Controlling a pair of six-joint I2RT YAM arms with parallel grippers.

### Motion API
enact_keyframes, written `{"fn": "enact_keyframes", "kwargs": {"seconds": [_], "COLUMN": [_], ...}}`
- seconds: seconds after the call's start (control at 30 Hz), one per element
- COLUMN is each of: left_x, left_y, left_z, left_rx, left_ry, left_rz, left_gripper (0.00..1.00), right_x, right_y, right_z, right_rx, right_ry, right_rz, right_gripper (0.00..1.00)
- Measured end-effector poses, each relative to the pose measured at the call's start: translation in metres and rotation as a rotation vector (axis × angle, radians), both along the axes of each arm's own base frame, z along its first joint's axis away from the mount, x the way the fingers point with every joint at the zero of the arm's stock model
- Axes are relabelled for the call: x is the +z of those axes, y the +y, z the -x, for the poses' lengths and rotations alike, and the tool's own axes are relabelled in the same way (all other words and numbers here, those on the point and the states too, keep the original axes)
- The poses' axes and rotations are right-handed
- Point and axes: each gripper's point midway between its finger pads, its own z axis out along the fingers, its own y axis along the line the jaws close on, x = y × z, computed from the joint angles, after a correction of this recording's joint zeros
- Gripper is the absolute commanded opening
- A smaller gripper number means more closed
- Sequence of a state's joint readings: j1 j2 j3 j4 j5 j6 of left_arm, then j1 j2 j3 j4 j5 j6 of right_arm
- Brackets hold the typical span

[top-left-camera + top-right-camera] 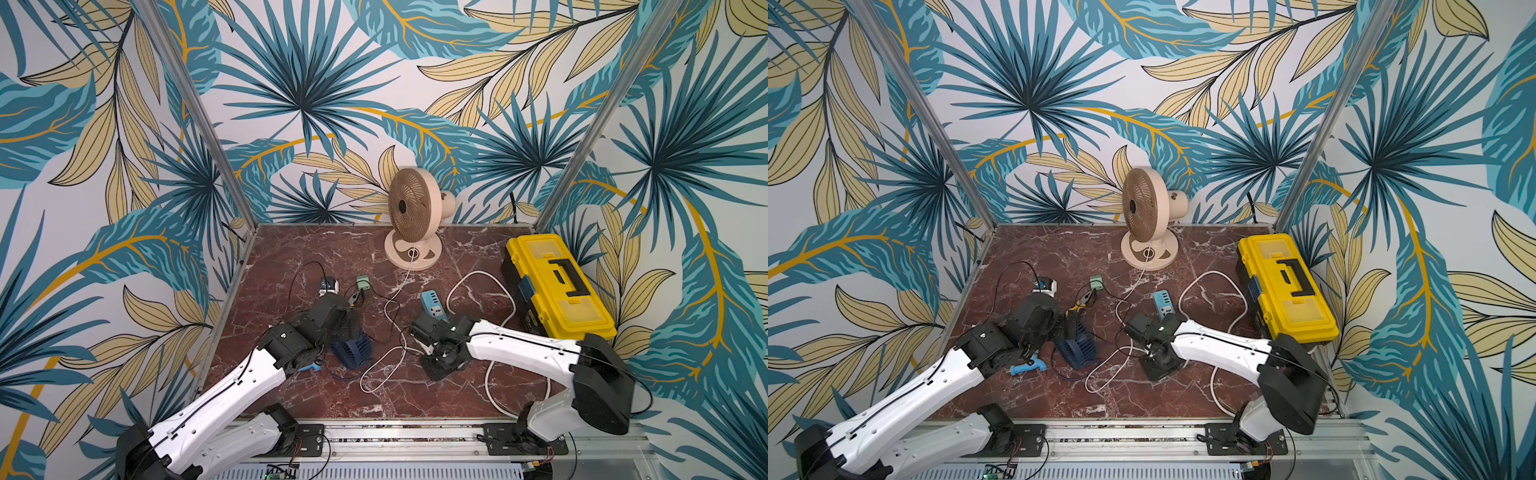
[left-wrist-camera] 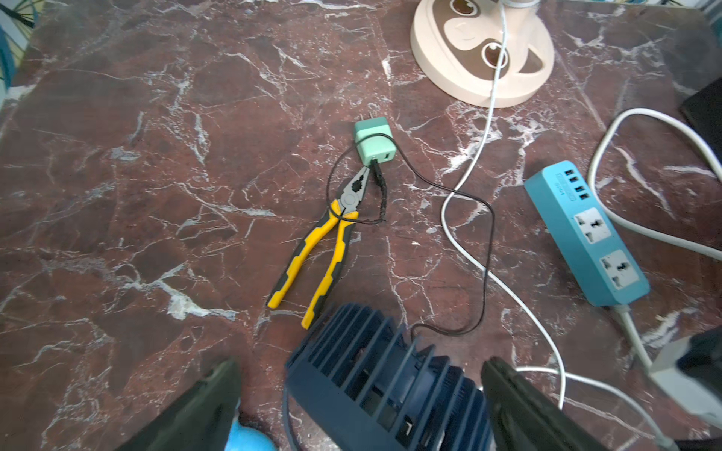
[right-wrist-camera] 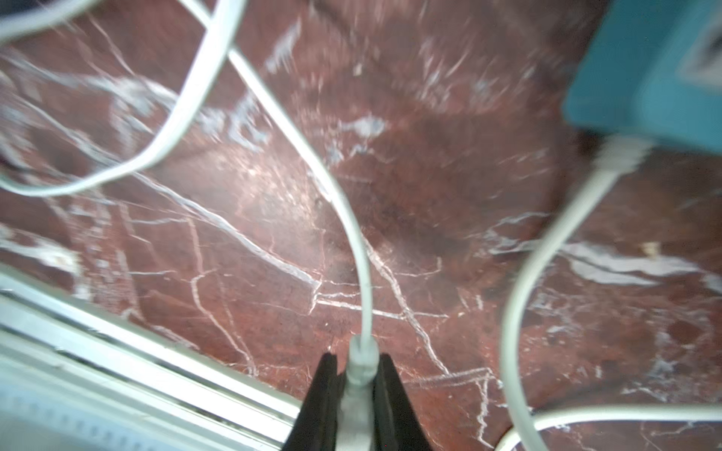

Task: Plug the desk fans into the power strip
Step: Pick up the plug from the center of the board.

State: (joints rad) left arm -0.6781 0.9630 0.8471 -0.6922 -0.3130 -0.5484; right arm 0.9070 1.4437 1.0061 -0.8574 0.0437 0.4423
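The beige desk fan (image 1: pixel 409 208) (image 1: pixel 1144 205) stands upright at the back of the marble table. Its thin white cord (image 2: pixel 469 168) runs forward across the table to a white plug (image 3: pixel 361 375). My right gripper (image 3: pixel 361 361) is shut on that plug, low over the table just in front of the power strip (image 1: pixel 432 303) (image 1: pixel 1163 300). The strip is light blue and lies sockets up (image 2: pixel 586 234), with its thick white cord (image 3: pixel 547 242) looping away. My left gripper (image 2: pixel 359 363) stands open above a small dark blue fan (image 2: pixel 383 382), touching nothing.
A yellow toolbox (image 1: pixel 557 286) sits at the right edge. Yellow-handled pliers (image 2: pixel 324 250) and a pale-green adapter (image 2: pixel 373 142) with a thin black wire lie mid-table. A light-blue tool (image 1: pixel 1025 366) lies under my left arm. White cord loops (image 1: pixel 382 374) cross the front of the table.
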Motion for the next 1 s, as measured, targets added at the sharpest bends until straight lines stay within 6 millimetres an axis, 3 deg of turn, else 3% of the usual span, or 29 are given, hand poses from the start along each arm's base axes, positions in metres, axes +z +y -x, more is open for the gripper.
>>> {"fn": "enact_keyframes", "kwargs": {"seconds": [0.3, 0.5, 0.77, 1.0], "left_x": [0.028, 0.038, 0.027, 0.04], "left_y": [-0.045, -0.099, -0.185, -0.217], "left_z": [0.002, 0.004, 0.019, 0.007], "left_rx": [-0.142, -0.291, -0.536, -0.594], "left_ry": [-0.079, -0.114, -0.111, -0.174], "left_rz": [0.161, 0.253, 0.322, 0.347], "left_gripper": [1.0, 0.87, 0.71, 0.58], "right_x": [0.102, 0.147, 0.179, 0.189], "right_y": [-0.022, -0.035, -0.028, -0.022], "right_z": [-0.07, -0.099, -0.111, -0.102], "right_rx": [-0.262, -0.414, -0.51, -0.529], "right_ry": [-0.425, -0.588, -0.613, -0.564], "right_rz": [-0.303, -0.468, -0.67, -0.794], "right_gripper": [0.0, 0.0, 0.0, 0.0]}}
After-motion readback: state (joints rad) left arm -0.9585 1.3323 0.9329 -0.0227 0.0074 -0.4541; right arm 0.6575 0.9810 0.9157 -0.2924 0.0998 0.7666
